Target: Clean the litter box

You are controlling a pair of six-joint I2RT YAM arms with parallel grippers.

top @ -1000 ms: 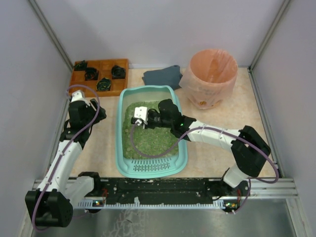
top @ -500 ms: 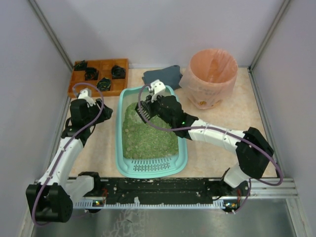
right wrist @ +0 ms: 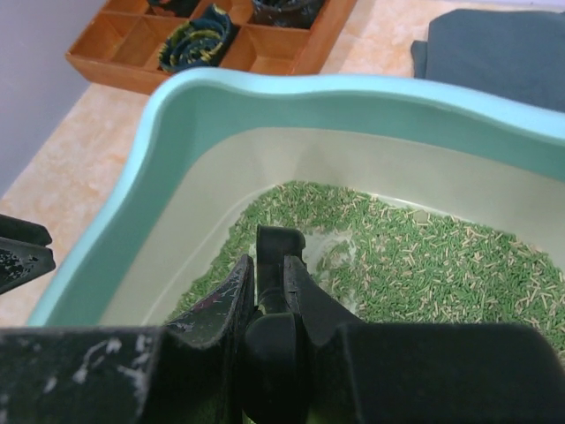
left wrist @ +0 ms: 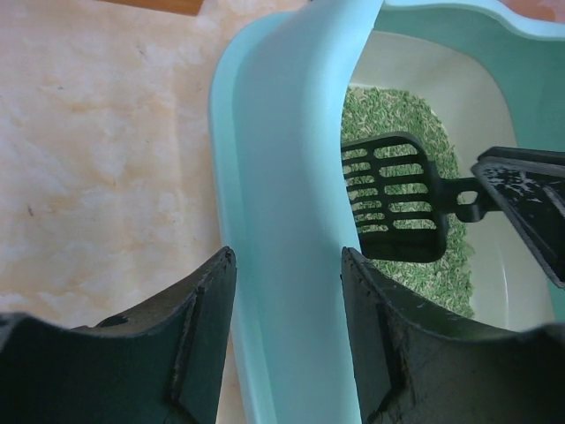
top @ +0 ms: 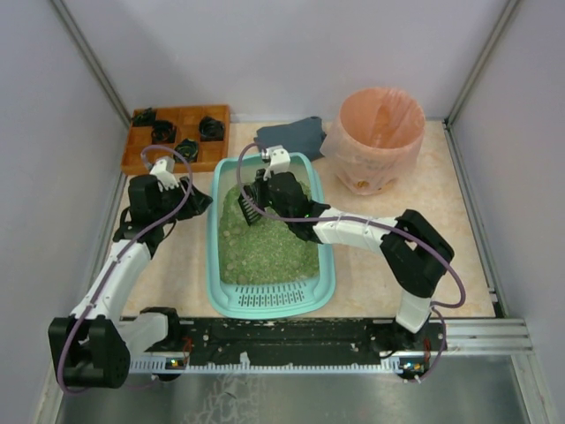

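The light teal litter box (top: 214, 238) lies in the middle of the table with green litter (top: 265, 243) inside and its grille (top: 269, 300) at the near end. My left gripper (top: 198, 201) straddles the box's left rim (left wrist: 282, 177), one finger (left wrist: 207, 309) outside and one inside, the jaws still apart. My right gripper (top: 263, 196) is shut on the handle (right wrist: 281, 252) of a black slotted scoop (left wrist: 393, 199). The scoop (top: 250, 209) hangs just over the litter in the box's far left part.
A round bin lined with a pink bag (top: 380, 132) stands at the back right. A dark grey cloth (top: 291, 137) lies behind the box. A brown wooden tray (top: 177, 132) with black pieces sits at the back left. Grey walls close in both sides.
My right arm has carried the scoop from the middle of the litter toward the box's far left. My left gripper has moved onto the box's left rim, and its jaws have narrowed.
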